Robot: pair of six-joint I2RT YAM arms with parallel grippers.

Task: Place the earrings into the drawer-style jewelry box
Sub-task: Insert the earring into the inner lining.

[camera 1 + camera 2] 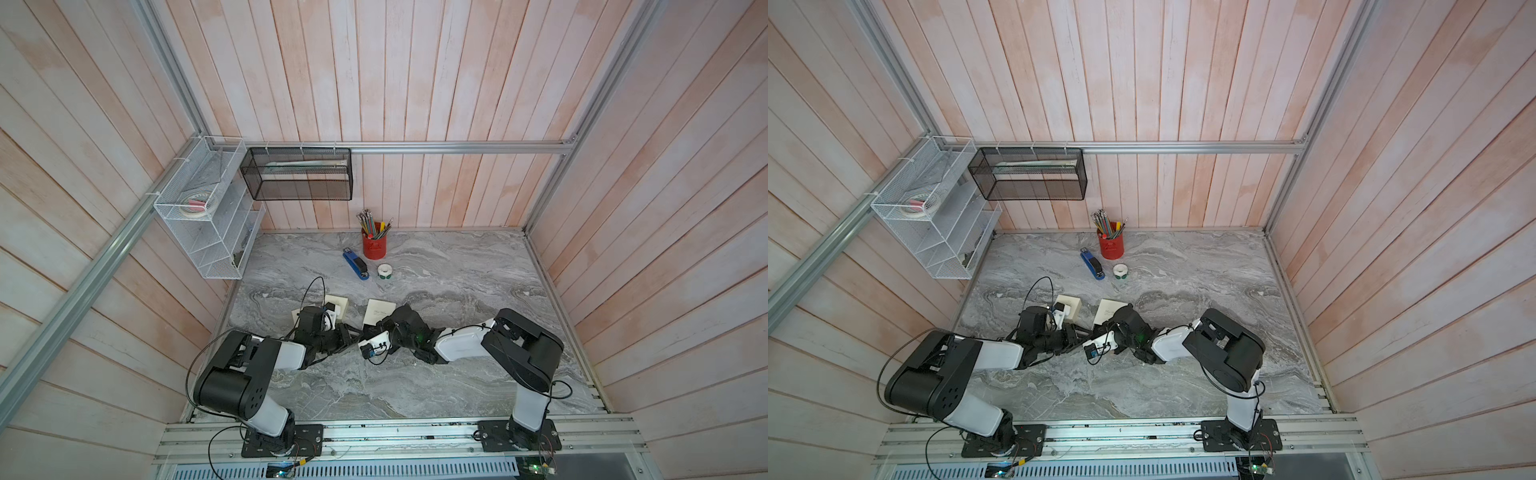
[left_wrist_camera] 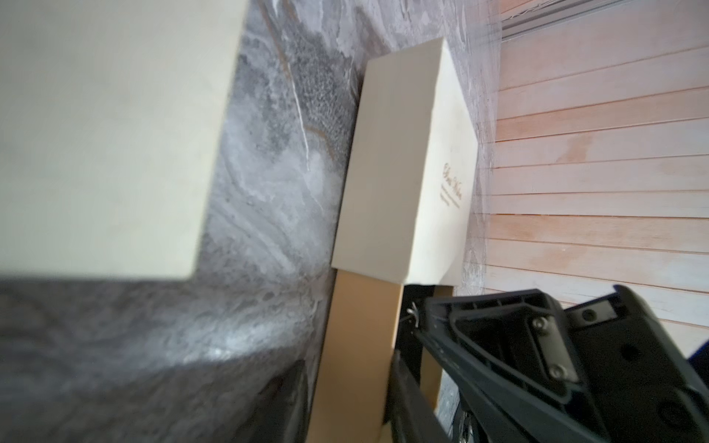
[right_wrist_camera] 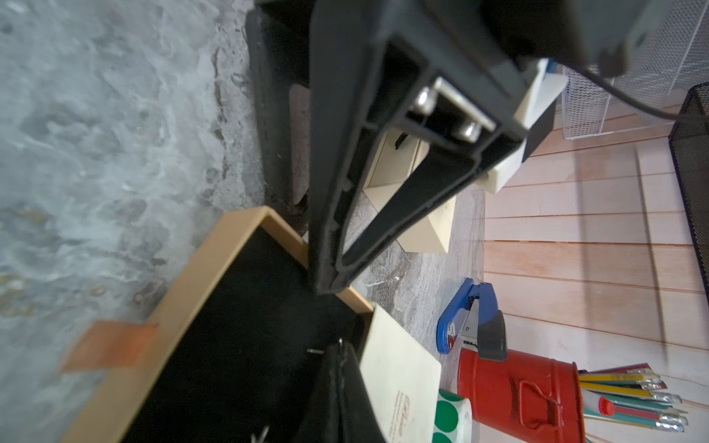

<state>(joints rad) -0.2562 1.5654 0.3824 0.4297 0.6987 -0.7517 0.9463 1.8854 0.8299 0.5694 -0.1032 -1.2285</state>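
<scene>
Earrings [image 2: 412,310] look tiny, light and easily bent, glinting at the open drawer [image 3: 184,291]
I'd pinch the hook gently. The right gripper [image 3: 326,284] is pressed together; the left gripper [image 2: 408,337] I can't tell.

**Left arm** [image 1: 286,353] and **right arm** [image 1: 461,343], in both top views: each rises from its base and folds at a large black joint housing well behind its gripper. From there a white forearm runs low and nearly level toward the other arm. The wrists point at each other, so the left gripper [image 3: 310,245] and right gripper [image 3: 337,356] meet almost tip to tip.

**Left gripper:** two black fingers [image 3: 330,191] standing close together, angled downward; whether they are clamped cannot be told.

**Right gripper:** jaws fully closed, its tip just beside the left gripper's tip.

The left wrist camera [image 3: 537,96] and right wrist camera [image 1: 374,343] sit just behind their grippers.
</scene>
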